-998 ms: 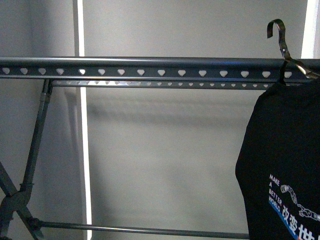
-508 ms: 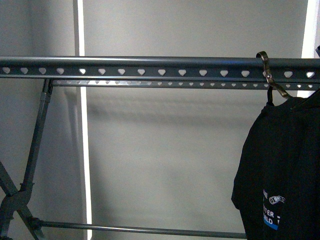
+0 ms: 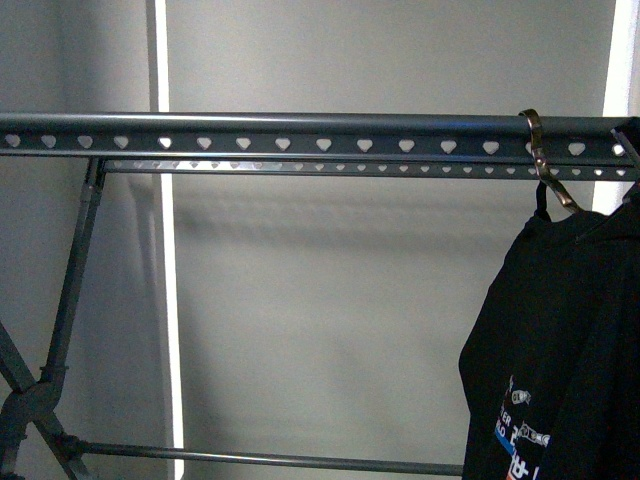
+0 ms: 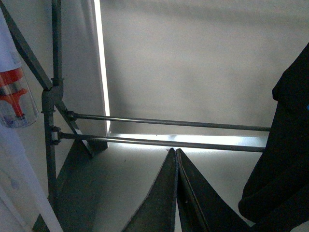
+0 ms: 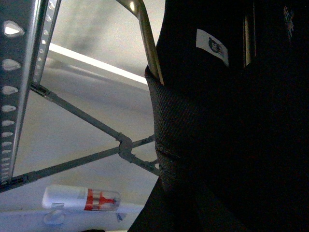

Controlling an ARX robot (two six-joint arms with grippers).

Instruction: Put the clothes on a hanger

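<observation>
The clothes (image 3: 570,330), a black T-shirt with white and blue print low on its front, hang at the right of the front view on a thin wire hanger. The wire hanger's hook (image 3: 533,135) sits over the rail of the hanger (image 3: 300,135), the dark grey rack with heart-shaped holes. In the right wrist view the clothes (image 5: 231,121) fill the right half of the picture, with a white label (image 5: 212,46) and the ribbed collar; my right gripper is shut on them and hidden by the cloth. My left gripper (image 4: 175,153) is shut and empty, low beside the shirt's hem (image 4: 280,159).
The rack's crossed legs (image 3: 40,390) stand at the left, with a low cross bar (image 3: 270,460) between them. Two low bars (image 4: 169,123) cross the left wrist view. A white and red canister (image 4: 14,92) shows at that view's edge, also in the right wrist view (image 5: 79,198).
The wire hanger's hook has come down from above the rail onto it. The shirt has dropped lower and shifted slightly left, so its print now shows only at the bottom edge.
</observation>
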